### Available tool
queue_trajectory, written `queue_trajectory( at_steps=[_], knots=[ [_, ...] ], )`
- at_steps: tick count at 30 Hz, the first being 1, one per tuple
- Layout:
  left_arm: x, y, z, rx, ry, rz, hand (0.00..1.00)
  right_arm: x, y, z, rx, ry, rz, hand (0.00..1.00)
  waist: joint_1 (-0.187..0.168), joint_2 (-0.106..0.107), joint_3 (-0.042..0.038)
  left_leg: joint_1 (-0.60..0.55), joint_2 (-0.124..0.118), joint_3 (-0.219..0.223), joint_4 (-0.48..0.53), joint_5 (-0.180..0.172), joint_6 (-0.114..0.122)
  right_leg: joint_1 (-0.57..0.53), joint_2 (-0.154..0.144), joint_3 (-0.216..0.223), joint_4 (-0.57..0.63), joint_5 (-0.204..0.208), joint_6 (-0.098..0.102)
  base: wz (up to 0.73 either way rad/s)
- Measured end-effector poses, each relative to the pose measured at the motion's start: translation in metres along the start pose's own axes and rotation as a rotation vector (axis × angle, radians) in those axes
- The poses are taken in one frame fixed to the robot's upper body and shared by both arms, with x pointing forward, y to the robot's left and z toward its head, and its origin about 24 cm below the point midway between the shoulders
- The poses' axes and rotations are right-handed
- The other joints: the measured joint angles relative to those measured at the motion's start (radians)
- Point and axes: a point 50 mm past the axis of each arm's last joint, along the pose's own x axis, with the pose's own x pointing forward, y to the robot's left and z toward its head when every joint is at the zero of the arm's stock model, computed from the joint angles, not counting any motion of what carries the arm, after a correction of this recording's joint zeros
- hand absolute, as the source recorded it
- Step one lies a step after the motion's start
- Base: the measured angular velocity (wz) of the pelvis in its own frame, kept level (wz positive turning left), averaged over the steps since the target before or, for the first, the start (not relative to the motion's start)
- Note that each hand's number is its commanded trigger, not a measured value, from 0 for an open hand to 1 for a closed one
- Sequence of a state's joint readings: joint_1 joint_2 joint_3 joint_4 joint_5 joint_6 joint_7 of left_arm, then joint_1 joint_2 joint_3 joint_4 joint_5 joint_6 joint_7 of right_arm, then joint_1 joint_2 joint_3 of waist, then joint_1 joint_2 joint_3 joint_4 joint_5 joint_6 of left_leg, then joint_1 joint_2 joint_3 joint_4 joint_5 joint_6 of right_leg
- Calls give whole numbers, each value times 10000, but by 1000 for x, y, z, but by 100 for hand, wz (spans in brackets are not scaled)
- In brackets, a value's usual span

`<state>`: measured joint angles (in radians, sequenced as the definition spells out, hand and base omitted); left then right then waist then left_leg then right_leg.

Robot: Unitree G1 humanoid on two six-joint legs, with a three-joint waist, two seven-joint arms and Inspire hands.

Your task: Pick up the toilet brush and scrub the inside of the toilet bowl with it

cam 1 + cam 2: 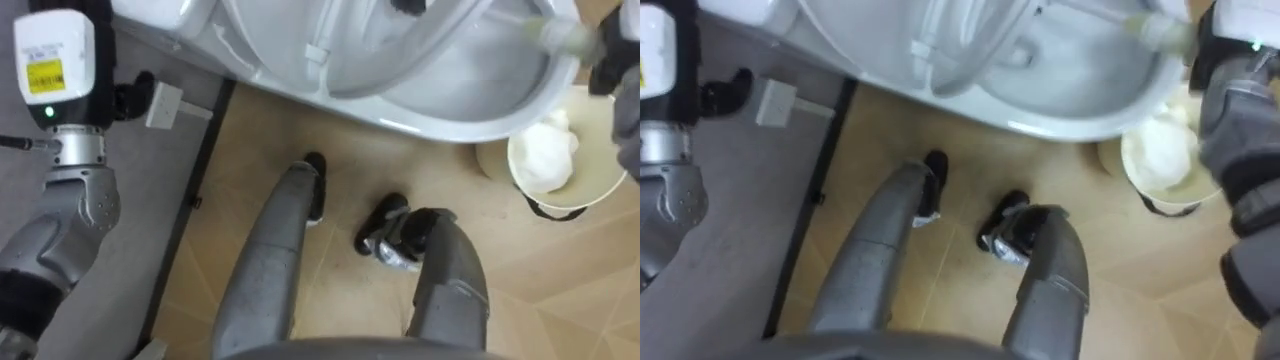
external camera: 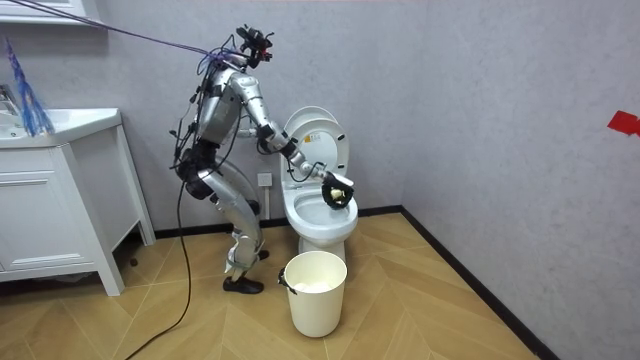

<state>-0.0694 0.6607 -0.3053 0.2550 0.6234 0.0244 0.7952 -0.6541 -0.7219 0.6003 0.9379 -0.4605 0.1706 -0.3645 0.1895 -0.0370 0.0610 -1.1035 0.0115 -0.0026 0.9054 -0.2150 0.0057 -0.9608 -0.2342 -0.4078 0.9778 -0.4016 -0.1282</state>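
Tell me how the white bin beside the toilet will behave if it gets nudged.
The bin looks thin-walled, with white crumpled stuff inside, so it is probably light. On the smooth wood floor it would likely slide; tall and upright, a high push might tip it.

Head eyes look down on the toilet (image 1: 430, 125) (close); room view shares it from afar.

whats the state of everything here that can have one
toilet lid: raised
toilet brush: held over the bowl
right hand: shut on toilet brush
bin: upright, uncovered, white stuff inside
cabinet doors: shut
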Motion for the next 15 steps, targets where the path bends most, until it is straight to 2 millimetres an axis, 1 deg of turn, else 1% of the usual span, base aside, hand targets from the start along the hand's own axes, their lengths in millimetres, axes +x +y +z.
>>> queue_trajectory(
  at_steps=[2,4,6,7,8,10,11,13,15],
  knots=[
    [1,-2,2,151,-4,-64,0,0,0,6,-574,-423,-191,100,-89,12,-1,40,-96,57,-32,16,85,-2,-160,13,148,-4,51,0],
    [2,-4,4,112,18,-203,0,-3,3,13,-800,-784,-308,100,-49,28,-1,86,-100,79,-27,3,105,39,-173,25,154,33,115,-2],
    [3,-6,5,199,-85,-347,0,-8,6,21,-1209,-1312,-393,100,52,134,14,138,-60,65,29,-12,99,117,-110,20,129,84,148,-6],
    [2,-9,7,163,-67,-518,0,-11,10,27,-1497,-1615,-423,100,111,352,12,216,-38,12,71,-30,120,267,-75,-48,76,119,154,0],
    [0,-12,8,102,-65,-646,0,-12,13,29,-1663,-1687,-418,100,117,481,14,287,-72,-8,58,-28,125,356,-100,-75,64,115,170,4],
    [-9,-22,13,-13,-23,-1202,0,-20,25,23,-2329,-1459,-215,100,351,957,0,558,-89,-1,-72,-13,148,637,-105,-88,-109,108,238,-2],
    [-11,-23,12,-1,-1,-1301,0,-21,27,21,-2375,-1404,-166,100,389,1073,-3,580,-90,3,-86,-12,150,661,-111,-94,-127,112,242,-10],
    [-15,-24,10,73,107,-1541,0,-24,32,20,-2456,-1252,-8,100,466,1406,-8,599,-85,-3,-121,-1,131,657,-103,-99,-178,170,210,-10],
    [-15,-25,10,98,139,-1638,0,-27,38,23,-2419,-1245,208,100,491,1509,-29,630,-55,-20,-193,23,91,682,-69,-144,-247,206,162,-8]
  ],
)
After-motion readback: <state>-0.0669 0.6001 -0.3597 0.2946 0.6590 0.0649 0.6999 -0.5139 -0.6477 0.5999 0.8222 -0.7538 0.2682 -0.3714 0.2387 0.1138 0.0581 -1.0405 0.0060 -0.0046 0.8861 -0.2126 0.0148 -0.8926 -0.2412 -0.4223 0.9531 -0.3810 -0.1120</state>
